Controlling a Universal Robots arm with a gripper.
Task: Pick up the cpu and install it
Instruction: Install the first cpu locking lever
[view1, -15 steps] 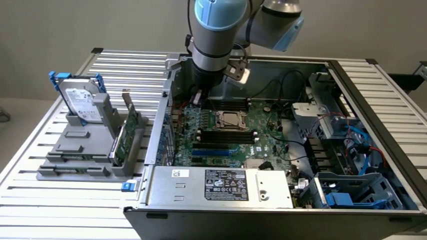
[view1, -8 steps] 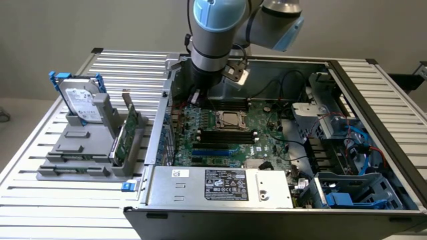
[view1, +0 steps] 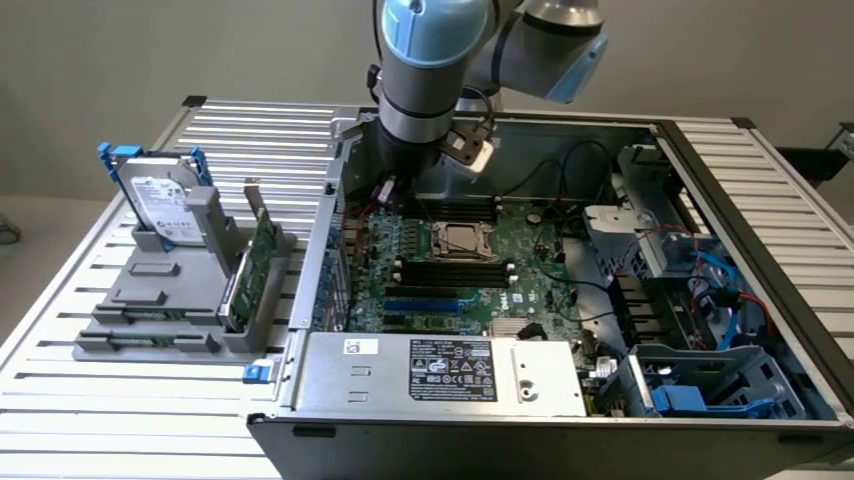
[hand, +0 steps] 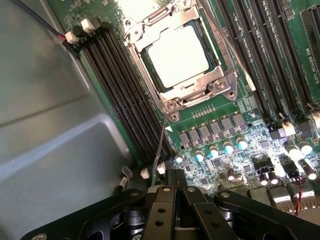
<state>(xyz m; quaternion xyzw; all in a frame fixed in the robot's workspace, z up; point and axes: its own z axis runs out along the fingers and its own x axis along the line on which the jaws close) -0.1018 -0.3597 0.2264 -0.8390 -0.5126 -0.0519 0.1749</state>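
The cpu (hand: 177, 55), a flat square chip with a silvery top, lies in the motherboard socket with the socket's metal frame (hand: 197, 95) around its edges. In the exterior view the same socket and cpu (view1: 463, 240) sit mid-board inside the open computer case. My gripper (hand: 175, 176) hovers above the board a short way from the socket, over the small capacitors. Its black fingers (hand: 166, 200) are pressed together, shut, with nothing between them. The arm (view1: 427, 70) reaches down into the far part of the case.
A thin wire lever (hand: 160, 150) runs from the socket corner toward my gripper. Black memory slots (hand: 125, 95) flank the socket. The case wall (hand: 45, 125) is close by. A hard drive (view1: 167, 205) and a green card (view1: 254, 270) stand in a grey holder outside the case.
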